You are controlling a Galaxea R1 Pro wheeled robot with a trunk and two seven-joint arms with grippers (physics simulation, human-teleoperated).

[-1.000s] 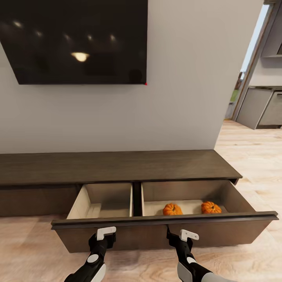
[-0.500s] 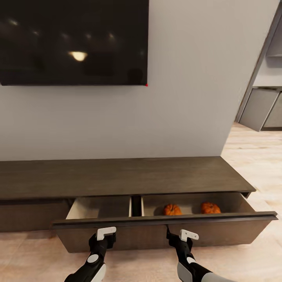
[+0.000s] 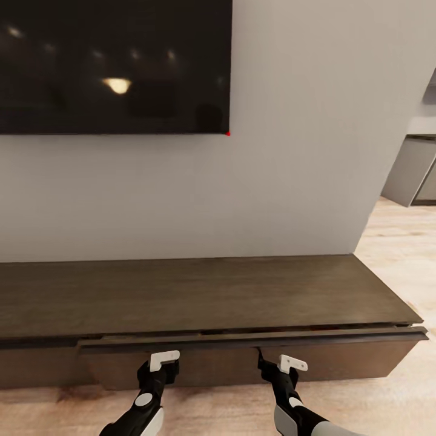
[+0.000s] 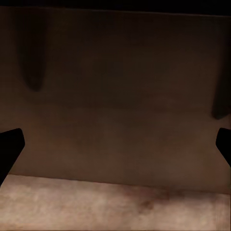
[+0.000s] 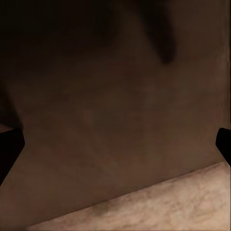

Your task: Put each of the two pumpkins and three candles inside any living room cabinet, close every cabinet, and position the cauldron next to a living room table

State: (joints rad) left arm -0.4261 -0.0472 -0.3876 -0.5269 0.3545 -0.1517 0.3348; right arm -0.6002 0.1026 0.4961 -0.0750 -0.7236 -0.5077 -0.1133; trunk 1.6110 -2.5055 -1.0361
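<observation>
At the upper left of the head view hangs the black television (image 3: 115, 63), and below it the long dark cabinet (image 3: 200, 293) spans the frame, its wide drawer front (image 3: 242, 357) almost flush. Low at centre-left, the left gripper (image 3: 158, 369) faces that front with fingers spread wide. Just right of centre, the right gripper (image 3: 283, 370) does likewise, equally spread.
</observation>
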